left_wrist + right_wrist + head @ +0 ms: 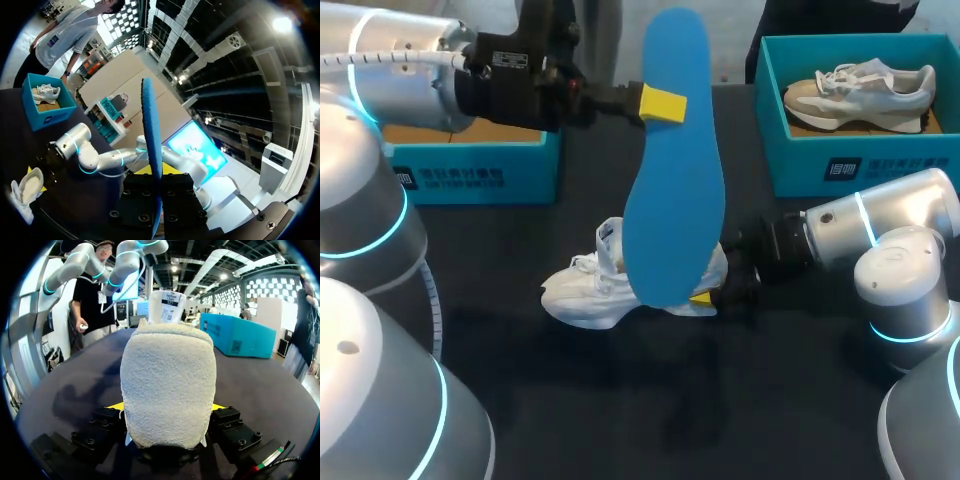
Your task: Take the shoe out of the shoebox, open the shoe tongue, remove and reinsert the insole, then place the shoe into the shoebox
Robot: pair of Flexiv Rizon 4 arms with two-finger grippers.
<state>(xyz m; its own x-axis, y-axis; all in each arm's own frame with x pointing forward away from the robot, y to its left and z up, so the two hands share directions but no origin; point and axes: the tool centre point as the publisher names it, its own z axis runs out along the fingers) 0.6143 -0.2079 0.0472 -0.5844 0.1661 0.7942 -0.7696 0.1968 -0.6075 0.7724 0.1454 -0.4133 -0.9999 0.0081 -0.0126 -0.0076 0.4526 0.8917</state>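
Observation:
A long blue insole [675,170] hangs upright above the table, with my left gripper [663,104] shut on its upper part. In the left wrist view the insole [151,135] stands edge-on between the fingers of my left gripper [156,175]. Below it a white shoe [600,285] lies on the dark table, toe to the left. My right gripper [705,297] is shut on its heel. In the right wrist view the heel of the shoe [167,380] fills the gap of my right gripper [167,410], with a yellow fingertip [116,406] pressed against each side.
A teal shoebox [470,170] stands at the back left under my left arm. A second teal shoebox [860,160] at the back right holds a beige and grey shoe [865,88]. Bare dark table lies in front of the white shoe.

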